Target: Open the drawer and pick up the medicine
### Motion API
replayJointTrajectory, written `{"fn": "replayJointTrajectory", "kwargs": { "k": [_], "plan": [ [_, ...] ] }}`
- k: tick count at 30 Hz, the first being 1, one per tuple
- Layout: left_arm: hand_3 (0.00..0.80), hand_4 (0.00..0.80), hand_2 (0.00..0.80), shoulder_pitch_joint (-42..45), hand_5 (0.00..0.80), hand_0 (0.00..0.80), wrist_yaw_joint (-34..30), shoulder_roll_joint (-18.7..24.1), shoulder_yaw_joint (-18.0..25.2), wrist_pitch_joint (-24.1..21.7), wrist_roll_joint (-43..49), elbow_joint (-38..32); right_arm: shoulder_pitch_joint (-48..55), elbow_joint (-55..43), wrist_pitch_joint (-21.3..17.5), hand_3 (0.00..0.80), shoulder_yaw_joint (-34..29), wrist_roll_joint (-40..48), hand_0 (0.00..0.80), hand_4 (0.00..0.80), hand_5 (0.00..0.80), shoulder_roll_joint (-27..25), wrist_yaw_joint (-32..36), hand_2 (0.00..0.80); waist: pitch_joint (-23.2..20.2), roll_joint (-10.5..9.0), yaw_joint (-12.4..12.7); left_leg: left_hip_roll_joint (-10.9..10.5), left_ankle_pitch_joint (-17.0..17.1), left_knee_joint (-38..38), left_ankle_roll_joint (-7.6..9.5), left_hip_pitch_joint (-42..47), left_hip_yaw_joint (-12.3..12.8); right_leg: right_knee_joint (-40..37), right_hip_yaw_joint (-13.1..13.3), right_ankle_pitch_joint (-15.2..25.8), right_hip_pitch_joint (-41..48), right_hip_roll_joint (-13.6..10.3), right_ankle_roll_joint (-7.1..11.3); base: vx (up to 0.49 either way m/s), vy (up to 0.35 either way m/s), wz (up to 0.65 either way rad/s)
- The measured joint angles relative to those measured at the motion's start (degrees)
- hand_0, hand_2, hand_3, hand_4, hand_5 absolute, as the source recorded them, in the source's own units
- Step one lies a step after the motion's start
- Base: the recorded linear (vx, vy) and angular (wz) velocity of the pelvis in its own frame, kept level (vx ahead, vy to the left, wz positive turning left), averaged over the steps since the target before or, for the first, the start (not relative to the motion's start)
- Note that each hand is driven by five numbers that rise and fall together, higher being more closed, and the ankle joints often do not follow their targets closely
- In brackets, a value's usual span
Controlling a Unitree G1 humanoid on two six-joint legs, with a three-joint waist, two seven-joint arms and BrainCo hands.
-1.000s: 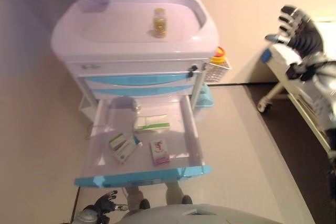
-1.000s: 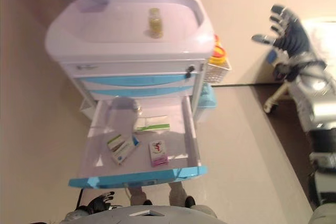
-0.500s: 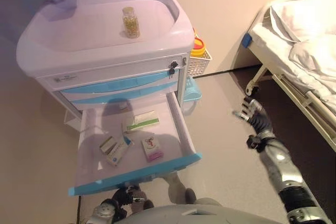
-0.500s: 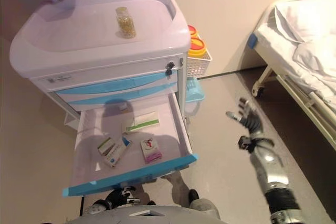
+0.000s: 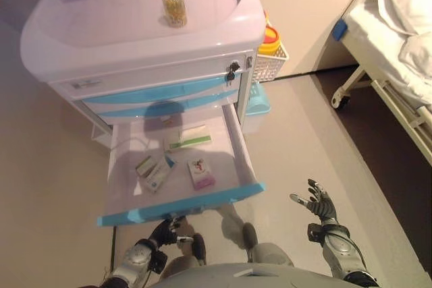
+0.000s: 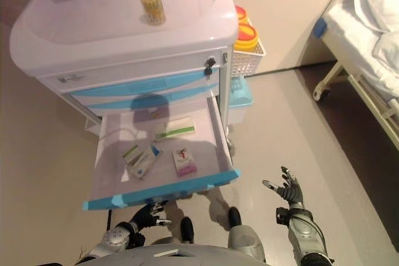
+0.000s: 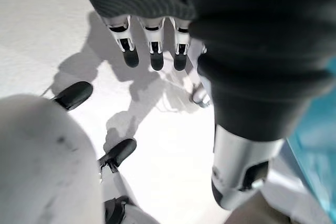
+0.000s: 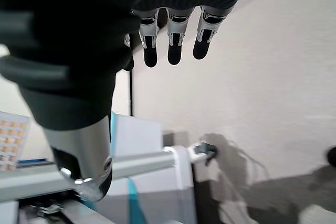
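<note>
The medical cart (image 5: 121,38) has its lower drawer (image 5: 181,208) pulled out. Inside lie a green-and-white medicine box (image 5: 189,138), a blue-and-green box (image 5: 154,172) and a pink box (image 5: 201,174). A bottle of yellow pills (image 5: 173,3) stands on the cart top. My right hand (image 5: 318,204) is open and empty, low over the floor to the right of the drawer front. My left hand (image 5: 165,232) hangs below the drawer's blue front edge, fingers relaxed and empty; the left wrist view (image 7: 152,51) shows floor, my own legs and feet, and a strip of the blue edge past it.
A bed (image 5: 398,25) stands at the right. A white basket with yellow-lidded containers (image 5: 270,64) hangs on the cart's right side, above a light blue bin (image 5: 256,102). Two shut blue drawers (image 5: 162,96) sit above the open one.
My right hand has dropped from head height to low beside the drawer front, still open. The camera has shifted. The left hand stays low under the drawer.
</note>
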Motion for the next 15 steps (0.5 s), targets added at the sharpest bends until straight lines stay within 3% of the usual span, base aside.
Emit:
{"fn": "replayJointTrajectory", "kwargs": {
  "k": [8,15],
  "plan": [
    [0.000,0.000,0.000,-10.5,0.000,0.000,3.6,8.7,-3.0,2.3,0.0,-15.6,-4.7,0.5,-1.0,0.000,6.7,-3.0,0.000,0.000,0.000,-2.1,1.5,0.000,8.8,1.49,0.9,-1.4,0.6,6.1,0.71,-10.0,-2.8,9.5,-2.3,-1.8,-10.0,-1.8,0.66,-0.149,0.091,0.21],
    [0.000,0.000,0.000,-19.5,0.000,0.000,5.3,21.5,-4.4,7.3,1.6,-32.7,-7.9,-3.1,-1.2,0.000,9.4,-5.8,0.000,0.000,0.000,-5.7,-0.5,0.000,15.2,1.48,2.0,-3.3,-2.5,18.4,1.35,-20.7,-3.9,24.5,-2.0,-7.7,-21.2,-3.8,0.45,-0.037,0.091,0.19]
  ]
}}
